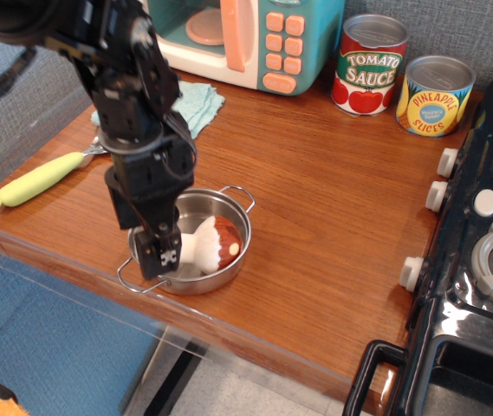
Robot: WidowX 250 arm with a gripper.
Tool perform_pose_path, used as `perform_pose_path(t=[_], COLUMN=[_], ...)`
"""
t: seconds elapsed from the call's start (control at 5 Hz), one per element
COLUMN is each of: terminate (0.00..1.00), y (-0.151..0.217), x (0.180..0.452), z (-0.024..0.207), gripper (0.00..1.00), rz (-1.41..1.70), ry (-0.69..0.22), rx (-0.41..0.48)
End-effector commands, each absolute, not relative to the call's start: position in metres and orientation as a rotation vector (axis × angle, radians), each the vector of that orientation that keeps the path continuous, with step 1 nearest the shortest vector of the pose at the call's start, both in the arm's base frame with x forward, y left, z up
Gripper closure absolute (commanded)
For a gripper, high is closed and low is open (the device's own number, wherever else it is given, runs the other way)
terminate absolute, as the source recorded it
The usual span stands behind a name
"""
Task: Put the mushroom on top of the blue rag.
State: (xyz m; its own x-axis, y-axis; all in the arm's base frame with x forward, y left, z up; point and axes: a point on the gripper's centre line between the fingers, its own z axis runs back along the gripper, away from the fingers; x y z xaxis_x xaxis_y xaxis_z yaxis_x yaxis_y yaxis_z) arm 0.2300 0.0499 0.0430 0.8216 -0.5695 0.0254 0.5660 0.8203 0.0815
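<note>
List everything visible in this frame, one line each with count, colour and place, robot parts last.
mushroom: 1, white stem and brown cap, lying in the pan
pan: 1, steel, front left of table
blue rag: 1, pale aqua, back left, partly behind the arm
spoon: 1, yellow-green handle, left edge
toy microwave: 1, teal and peach, back
tomato sauce can: 1, red and green label, back
pineapple can: 1, yellow label, back right
toy stove: 1, black, right
table: 1, brown wood
gripper: 1, black, fingers down in the pan at the mushroom stem
</note>
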Motion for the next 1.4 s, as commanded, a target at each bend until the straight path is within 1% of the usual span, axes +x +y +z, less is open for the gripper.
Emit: perform_pose_path(t=[0.0,0.2,0.4,0.6,0.8,1.0,1.2], terminate=[0.0,0.0,0.0,0.0,0.0,0.0,0.0], y=[0.061,0.062,0.064,0.084,0.142,0.194,0.223], x=[0.233,0.234,0.24,0.278,0.317,0.354,0.398], z=[0.044,0.044,0.056,0.096,0.121,0.114,0.099], gripper=[0.0,1.0,1.0,1.0,1.0,1.0,1.0], rz=[-0.597,-0.594,-0.581,-0.434,-0.19,0.005,0.095], ry=[-0.062,-0.062,-0.083,-0.174,-0.222,-0.2,-0.154], rx=[0.093,0.092,0.078,0.042,0.033,0.061,0.094])
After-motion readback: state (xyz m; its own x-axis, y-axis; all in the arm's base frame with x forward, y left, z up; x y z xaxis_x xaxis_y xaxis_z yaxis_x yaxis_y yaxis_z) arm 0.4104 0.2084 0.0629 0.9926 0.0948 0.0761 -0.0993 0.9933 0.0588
